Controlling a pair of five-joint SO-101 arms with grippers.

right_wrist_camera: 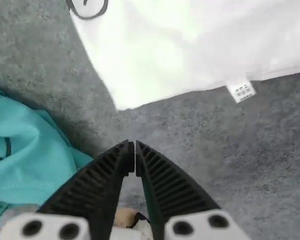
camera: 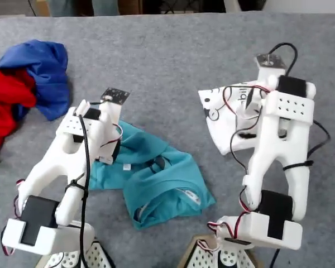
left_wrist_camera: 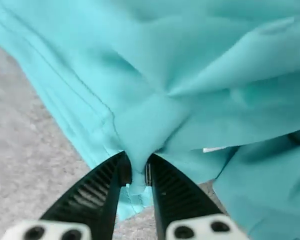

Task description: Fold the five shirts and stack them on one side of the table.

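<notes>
A crumpled teal shirt (camera: 156,178) lies near the table's front, between the two arms. My left gripper (left_wrist_camera: 136,172) is shut on a fold of the teal shirt (left_wrist_camera: 190,90) at its edge. A white shirt (camera: 229,111) with black print lies folded at the right, partly under the right arm. My right gripper (right_wrist_camera: 134,152) hovers shut over bare grey cloth, just off the white shirt (right_wrist_camera: 190,45) and beside the teal shirt (right_wrist_camera: 25,150). A blue shirt (camera: 42,72) and a red shirt (camera: 5,106) lie bunched at the far left.
The table is covered by grey felt (camera: 173,56), bare across the back. The arm bases (camera: 223,251) stand at the front edge. A small white tag (right_wrist_camera: 241,91) hangs from the white shirt's hem.
</notes>
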